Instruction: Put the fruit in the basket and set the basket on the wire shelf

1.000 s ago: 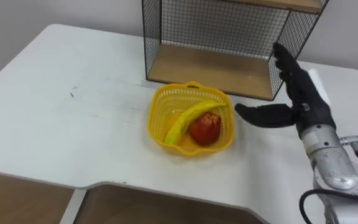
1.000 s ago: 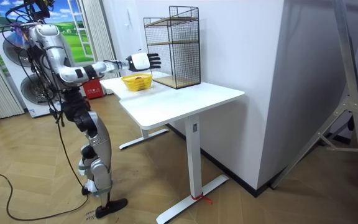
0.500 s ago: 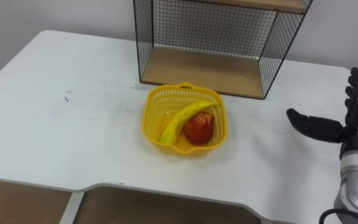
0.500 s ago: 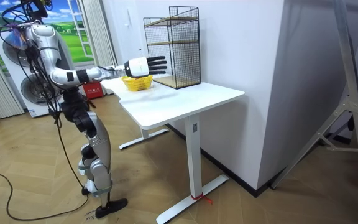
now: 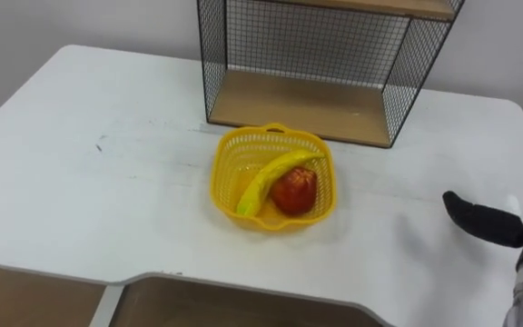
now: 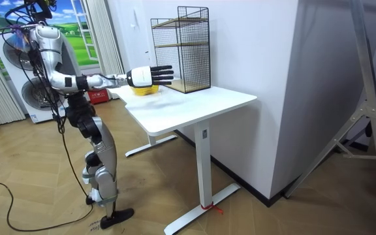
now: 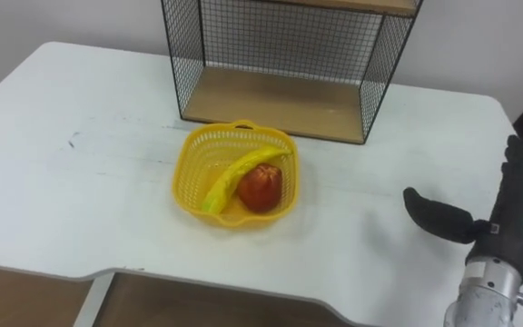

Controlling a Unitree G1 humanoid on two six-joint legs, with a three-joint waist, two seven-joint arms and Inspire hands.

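Right hand (image 7: 502, 234) — farther from basket (image 5: 228, 168)

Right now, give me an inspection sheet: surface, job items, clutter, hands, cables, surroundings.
Surface: white table, one small dark mark on it.
Job's things: yellow plastic mesh basket stands on the table in front of the black wire shelf with wooden boards, not on it; yellow banana and red apple lie inside, touching.
Clutter: nothing seen.
Hands: right hand open over the table's right side, apart from the basket.
Cables: black ones hang from the robot and run across the floor.
Surroundings: white wall, wooden floor.
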